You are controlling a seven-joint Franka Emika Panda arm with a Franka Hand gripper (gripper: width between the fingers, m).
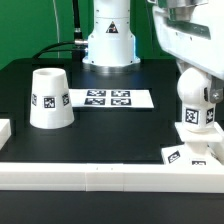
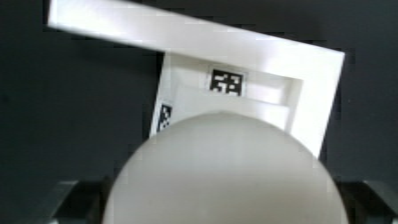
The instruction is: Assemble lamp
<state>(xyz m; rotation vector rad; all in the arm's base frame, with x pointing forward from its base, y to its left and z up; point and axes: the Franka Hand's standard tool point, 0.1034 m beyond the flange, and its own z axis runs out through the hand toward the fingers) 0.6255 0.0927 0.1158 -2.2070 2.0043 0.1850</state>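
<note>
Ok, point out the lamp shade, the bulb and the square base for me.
shade (image 1: 50, 97), exterior view, on its side wall by the tag.
bulb (image 1: 196, 98), exterior view, on its white body above the tag.
base (image 1: 193, 153), exterior view, on its flat top.

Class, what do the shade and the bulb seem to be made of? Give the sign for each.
The shade: probably white plastic, matte; even colour, soft shading, no glare. The bulb: likely the same, opaque and smooth; nothing shows through.

Exterior frontal, wrist overhead (bulb shared)
</note>
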